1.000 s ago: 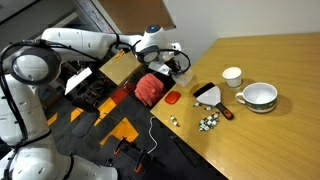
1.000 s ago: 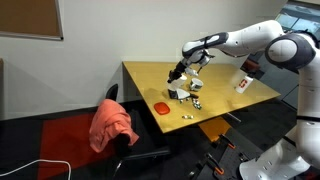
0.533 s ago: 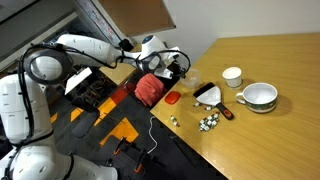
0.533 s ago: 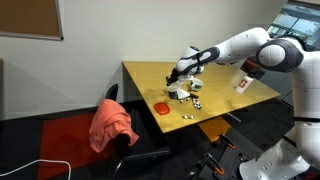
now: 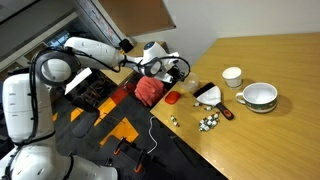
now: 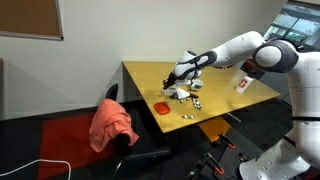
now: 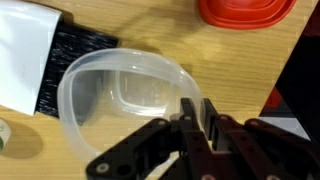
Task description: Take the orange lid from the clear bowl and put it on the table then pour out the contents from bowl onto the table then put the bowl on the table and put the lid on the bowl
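Since a second ago the arm has sunk lower over the near corner of the table (image 5: 270, 55), carrying the gripper (image 5: 176, 70) and its load down with it, while the orange lid (image 5: 172, 98) and the scattered small pieces (image 5: 208, 123) lie where they lay. The light-brown wooden top has a dark edge. A white cup (image 5: 232, 76) and a white green-rimmed bowl (image 5: 258, 96) stand well out beyond the gripper, and a black-bristled brush (image 7: 75, 45) with a white back lies just ahead of the fingertips. A red rounded bundle (image 5: 150, 88) sits off the table's edge below the wrist, over a dark floor. In an exterior view a pink cloth (image 6: 112, 125) hangs on a chair by a red carpet (image 6: 60, 140), before a pale wall with a brown board (image 6: 28, 18). In the wrist view the fingers (image 7: 190, 115) are drawn nearly together on the rim of the clear bowl (image 7: 120, 95), one inside the wall and one outside. The bowl's mouth faces the camera and it looks empty. Whether its base touches the wood cannot be told. The lid lies flat on the table past the fingertips and off to one side, apart from the bowl.
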{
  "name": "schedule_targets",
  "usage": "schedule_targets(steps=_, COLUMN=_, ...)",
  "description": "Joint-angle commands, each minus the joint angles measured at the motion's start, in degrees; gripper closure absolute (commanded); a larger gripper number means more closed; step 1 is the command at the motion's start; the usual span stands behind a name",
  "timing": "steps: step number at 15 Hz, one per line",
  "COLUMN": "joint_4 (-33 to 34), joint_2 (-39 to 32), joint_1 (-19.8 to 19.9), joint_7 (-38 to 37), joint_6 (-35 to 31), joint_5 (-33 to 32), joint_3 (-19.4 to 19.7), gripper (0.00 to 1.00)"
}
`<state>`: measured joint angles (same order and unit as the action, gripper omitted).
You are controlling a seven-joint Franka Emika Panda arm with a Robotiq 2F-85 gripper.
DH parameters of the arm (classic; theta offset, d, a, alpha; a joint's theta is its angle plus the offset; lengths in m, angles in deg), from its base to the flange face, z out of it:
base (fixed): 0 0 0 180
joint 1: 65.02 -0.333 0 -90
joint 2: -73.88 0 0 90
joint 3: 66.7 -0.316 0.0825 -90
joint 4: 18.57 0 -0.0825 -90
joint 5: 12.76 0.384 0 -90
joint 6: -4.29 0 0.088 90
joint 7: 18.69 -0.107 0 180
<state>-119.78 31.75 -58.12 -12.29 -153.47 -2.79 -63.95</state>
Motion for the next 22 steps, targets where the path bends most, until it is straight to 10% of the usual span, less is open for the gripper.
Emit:
schedule_targets(steps=1, joint_4=0.90, joint_2=-1.15, joint_1=1.83, joint_7=-0.31, joint_6=-1.69, joint_5=-1.15, joint_3=-1.70, gripper=0.96)
schedule_targets(steps=18, joint_4=7.79, joint_2=-8.04, joint_1=6.45, joint_7=2.34, joint_6=-6.92, joint_5=-1.13, joint_3=-8.80, gripper=0.96)
schedule_targets(steps=20, joint_4=7.87, joint_2=-8.07, joint_1=5.83, joint_7=1.91, joint_6=-6.49, joint_5=-1.34, joint_3=-8.32, gripper=0.59)
schedule_targets(steps=22, joint_4=7.08, joint_2=-7.42, joint_1=5.86, joint_7=2.07, joint_6=-6.47, joint_5=-1.28, joint_3=-8.67, gripper=0.44)
